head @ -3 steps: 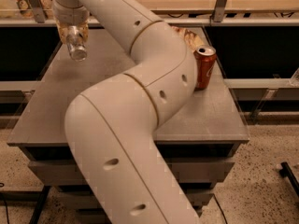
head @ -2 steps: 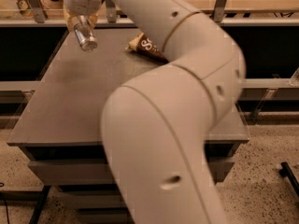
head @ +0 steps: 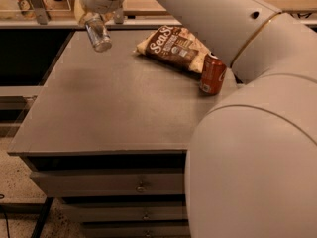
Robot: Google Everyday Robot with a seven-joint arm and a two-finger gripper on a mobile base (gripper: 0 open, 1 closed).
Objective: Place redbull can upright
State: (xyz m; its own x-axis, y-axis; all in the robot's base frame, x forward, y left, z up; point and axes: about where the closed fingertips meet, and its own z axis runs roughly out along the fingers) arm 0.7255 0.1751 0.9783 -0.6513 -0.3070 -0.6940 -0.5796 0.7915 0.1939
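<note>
Hanging tilted in the air left of the chip bag (head: pixel 173 46), the redbull can (head: pixel 98 33) is clamped at its upper end by the closed tool (head: pixel 91 19), so letting go before it stands straight could send it toppling and rolling across the table (head: pixel 114 113).

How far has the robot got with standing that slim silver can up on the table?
Done: the redbull can is off the table, clamped in the gripper over the far left corner. In hand: the can hangs tilted in the air, not upright. Left: turn it vertical, lower it onto the bare tabletop, probably away from the snack bag and the orange-red can, then let go.
</note>
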